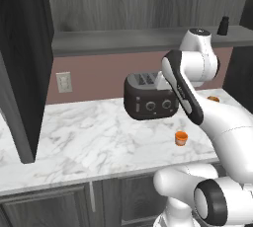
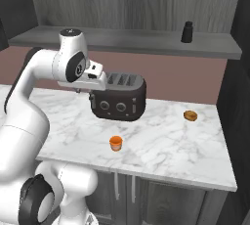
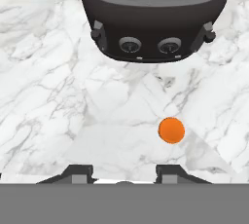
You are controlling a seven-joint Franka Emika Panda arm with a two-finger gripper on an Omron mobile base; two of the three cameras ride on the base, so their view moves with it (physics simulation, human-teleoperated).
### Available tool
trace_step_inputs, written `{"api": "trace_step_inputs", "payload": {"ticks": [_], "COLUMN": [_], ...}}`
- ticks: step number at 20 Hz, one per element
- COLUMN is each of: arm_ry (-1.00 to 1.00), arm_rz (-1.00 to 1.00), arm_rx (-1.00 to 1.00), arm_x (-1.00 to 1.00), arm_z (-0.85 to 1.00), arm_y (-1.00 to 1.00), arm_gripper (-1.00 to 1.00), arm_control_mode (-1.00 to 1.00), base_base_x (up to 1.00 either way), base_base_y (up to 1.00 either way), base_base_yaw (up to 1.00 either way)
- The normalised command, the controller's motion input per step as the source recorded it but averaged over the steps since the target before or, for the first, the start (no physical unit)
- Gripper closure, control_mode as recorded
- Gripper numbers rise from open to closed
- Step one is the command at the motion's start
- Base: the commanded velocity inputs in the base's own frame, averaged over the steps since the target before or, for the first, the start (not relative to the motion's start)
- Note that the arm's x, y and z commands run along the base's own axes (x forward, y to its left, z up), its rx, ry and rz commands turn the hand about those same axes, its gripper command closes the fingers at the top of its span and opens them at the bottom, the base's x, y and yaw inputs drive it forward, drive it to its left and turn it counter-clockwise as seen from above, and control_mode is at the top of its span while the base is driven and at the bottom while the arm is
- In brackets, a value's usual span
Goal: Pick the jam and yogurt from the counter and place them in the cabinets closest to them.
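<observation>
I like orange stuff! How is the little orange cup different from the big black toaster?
The yogurt is tiny and bright orange; the toaster is far bigger and black. The yogurt is a tapered cup; the toaster has two round knobs in front and slots on top. The yogurt stands near the front edge; the toaster sits farther back, toward the wall. Both stand upright on the counter, untouched, with the gripper open above.

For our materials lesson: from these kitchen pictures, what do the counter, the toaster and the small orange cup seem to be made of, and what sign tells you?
The counter: looks like polished marble, white with grey veins.
The toaster: seemingly dark plastic or coated metal with a dull sheen, smooth rounded corners and two round knobs.
The yogurt: opaque orange with a paler band lower down; plastic perhaps, but the look leaves it open.
</observation>
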Motion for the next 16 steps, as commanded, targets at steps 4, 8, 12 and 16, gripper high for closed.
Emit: {"api": "trace_step_inputs", "payload": {"ticks": [4,8,12,16], "arm_ry": [0.0,0.0,0.0,0.0], "arm_rz": [0.0,0.0,0.0,0.0], "arm_rx": [0.0,0.01,0.02,0.0], "arm_x": [0.0,0.0,0.0,0.0], "arm_z": [-0.01,0.0,0.0,-0.03], "arm_y": [-0.01,-0.24,-0.36,-0.28], "arm_gripper": [-1.0,-1.0,-1.0,-1.0], "arm_control_mode": [-1.0,-1.0,-1.0,-1.0], "base_base_x": [0.0,0.0,0.0,0.0], "base_base_y": [0.0,0.0,0.0,0.0], "base_base_yaw": [0.0,0.0,0.0,0.0]}}
